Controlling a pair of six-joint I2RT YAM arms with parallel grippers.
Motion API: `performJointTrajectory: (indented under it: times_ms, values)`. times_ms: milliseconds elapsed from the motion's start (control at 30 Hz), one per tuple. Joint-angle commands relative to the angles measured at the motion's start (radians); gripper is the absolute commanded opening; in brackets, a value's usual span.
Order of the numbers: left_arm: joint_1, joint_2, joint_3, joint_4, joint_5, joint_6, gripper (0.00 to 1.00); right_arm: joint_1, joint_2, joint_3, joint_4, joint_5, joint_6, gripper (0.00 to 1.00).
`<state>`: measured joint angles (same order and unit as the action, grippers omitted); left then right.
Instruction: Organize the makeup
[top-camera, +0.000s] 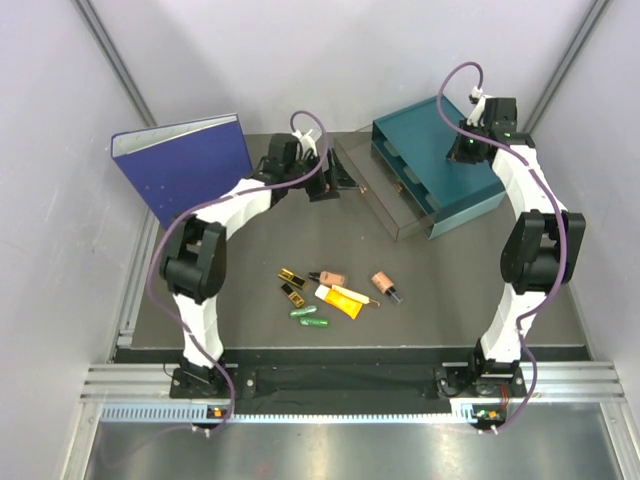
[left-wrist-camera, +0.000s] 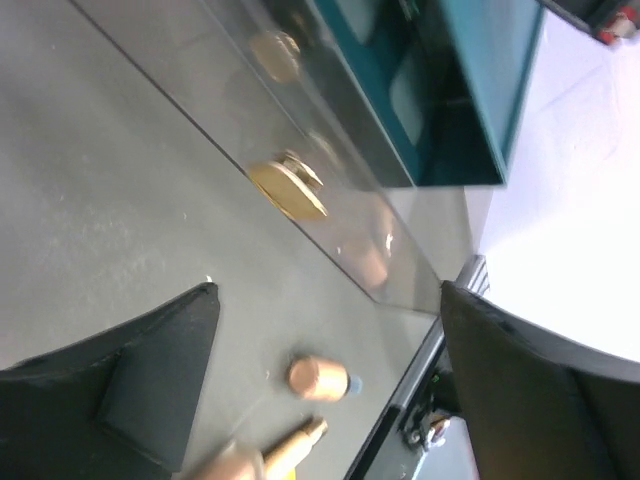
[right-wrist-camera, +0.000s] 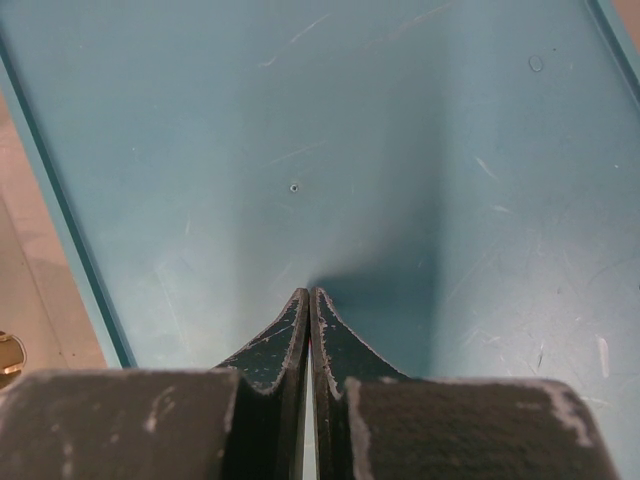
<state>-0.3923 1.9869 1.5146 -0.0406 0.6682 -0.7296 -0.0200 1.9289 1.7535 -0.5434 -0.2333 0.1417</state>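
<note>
The makeup lies loose on the dark mat mid-table: two gold-and-black cases (top-camera: 291, 275) (top-camera: 292, 293), two green capsules (top-camera: 303, 312) (top-camera: 316, 322), a yellow-orange white-capped tube (top-camera: 341, 298) and two beige dark-capped bottles (top-camera: 330, 276) (top-camera: 384, 284). My left gripper (top-camera: 333, 185) is open and empty, held above the mat beside the clear drawer. In the left wrist view it (left-wrist-camera: 328, 300) frames one beige bottle (left-wrist-camera: 320, 378) far below. My right gripper (top-camera: 464, 150) is shut and empty over the teal drawer box; its closed fingertips (right-wrist-camera: 300, 310) rest on the box's top (right-wrist-camera: 350, 150).
A clear drawer (top-camera: 385, 198) with a gold knob (left-wrist-camera: 287, 188) is pulled out of the teal drawer box (top-camera: 440, 165) at the back right. A large blue binder (top-camera: 185, 165) stands at the back left. White walls enclose the table.
</note>
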Motion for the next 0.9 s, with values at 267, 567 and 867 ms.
performJointTrajectory:
  times_ms: [267,567,867]
  values:
    - [-0.005,-0.278,-0.085,-0.384,-0.131,0.551,0.99,0.012,0.012,-0.057,-0.096,0.006,-0.013,0.0]
    - [-0.092,-0.238,0.007,-0.679,-0.415,0.874,0.99,0.012,0.016,-0.061,-0.096,0.009,-0.014,0.0]
    - [-0.22,-0.192,0.018,-0.774,-0.509,1.015,0.97,0.012,0.01,-0.077,-0.096,0.018,-0.019,0.0]
